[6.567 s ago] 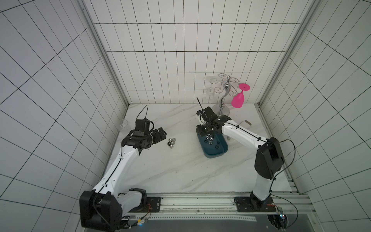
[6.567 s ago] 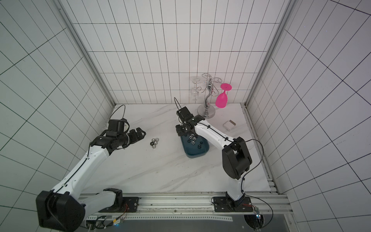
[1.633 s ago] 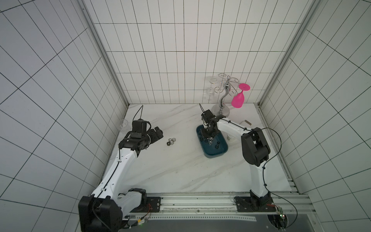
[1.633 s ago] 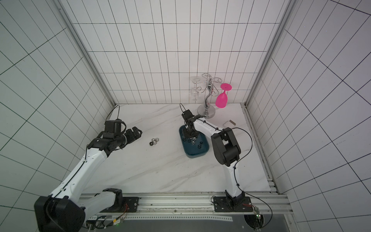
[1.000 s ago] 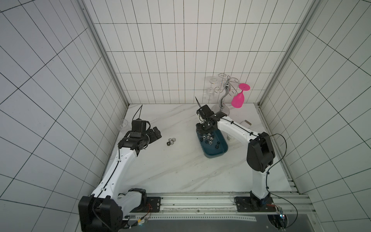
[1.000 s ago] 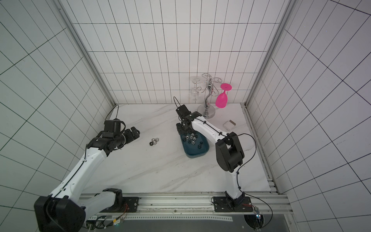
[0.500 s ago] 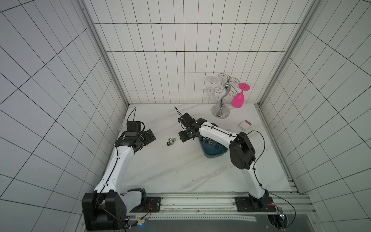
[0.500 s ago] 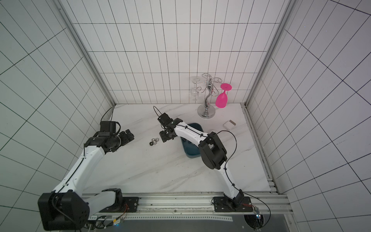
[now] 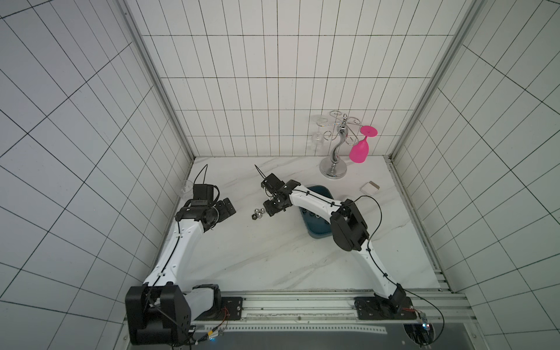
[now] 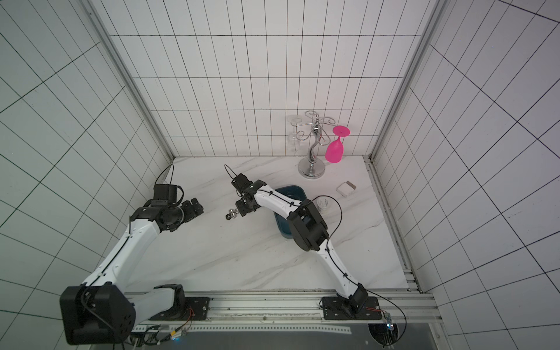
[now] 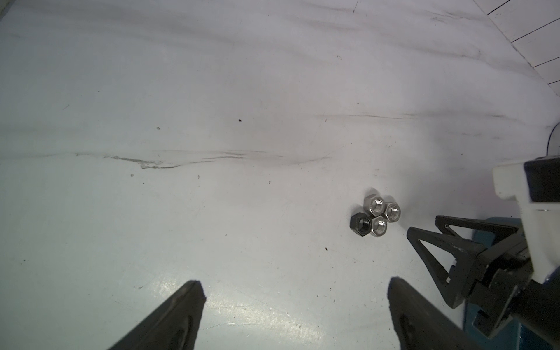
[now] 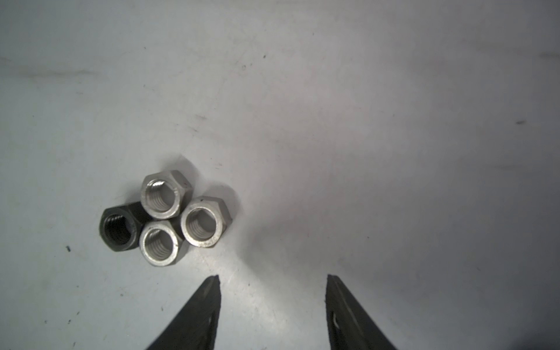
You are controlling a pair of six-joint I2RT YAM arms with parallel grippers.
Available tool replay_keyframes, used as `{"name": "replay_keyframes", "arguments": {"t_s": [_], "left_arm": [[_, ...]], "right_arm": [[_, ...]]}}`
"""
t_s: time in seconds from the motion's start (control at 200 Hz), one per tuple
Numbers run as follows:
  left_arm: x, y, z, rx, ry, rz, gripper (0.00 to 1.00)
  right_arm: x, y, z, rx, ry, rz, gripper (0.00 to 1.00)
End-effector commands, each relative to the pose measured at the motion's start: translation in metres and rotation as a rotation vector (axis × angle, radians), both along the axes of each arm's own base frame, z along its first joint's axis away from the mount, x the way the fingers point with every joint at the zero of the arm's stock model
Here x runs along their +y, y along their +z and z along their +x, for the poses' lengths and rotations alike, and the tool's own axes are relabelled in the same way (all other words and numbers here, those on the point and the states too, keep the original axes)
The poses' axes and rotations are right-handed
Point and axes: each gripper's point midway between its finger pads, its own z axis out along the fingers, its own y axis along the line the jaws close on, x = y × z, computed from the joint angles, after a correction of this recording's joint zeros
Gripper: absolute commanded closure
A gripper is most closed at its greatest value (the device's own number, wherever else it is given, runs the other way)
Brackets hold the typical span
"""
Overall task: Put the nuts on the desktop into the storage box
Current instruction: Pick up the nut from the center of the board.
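Three silver nuts and one black nut [image 12: 165, 216] lie tight together on the white marble desktop [image 9: 272, 260], seen in both top views [image 9: 258, 213] [image 10: 231, 213] and in the left wrist view [image 11: 375, 219]. My right gripper [image 12: 272, 277] hovers open and empty just beside the cluster on the box side [image 9: 271, 209] [image 10: 244, 210]. The left gripper [image 11: 292, 285] is open and empty, farther off on the cluster's other side [image 9: 227, 208]. The teal storage box [image 9: 316, 235] sits behind the right arm, partly hidden by it.
A metal glass rack [image 9: 333, 168] with a pink glass [image 9: 359, 150] stands at the back right. A small white block [image 9: 370, 188] and a white-lidded jar [image 10: 324, 203] lie right of the box. A clear glass [image 9: 186, 188] stands by the left wall.
My right gripper left the storage box and swung left to the nut cluster, its jaws much wider. The left gripper drew back toward the left wall.
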Motion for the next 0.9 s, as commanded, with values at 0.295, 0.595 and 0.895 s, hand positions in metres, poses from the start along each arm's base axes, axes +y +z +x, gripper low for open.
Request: {"name": "replay_keyframes", "arguments": {"t_s": [0.295, 0.595, 0.895], "left_arm": [[0.004, -0.001, 0.004, -0.001, -0.012, 0.021, 0.02], [0.008, 0.002, 0.002, -0.004, -0.013, 0.036, 0.02], [0.009, 0.008, 0.005, -0.015, -0.014, 0.030, 0.02]], "right_arm": [[0.021, -0.030, -0.019, 0.036, 0.054, -0.047, 0.42], [0.035, -0.029, -0.011, 0.018, 0.062, -0.031, 0.48], [0.031, -0.010, -0.009, -0.016, 0.064, -0.026, 0.81]]}}
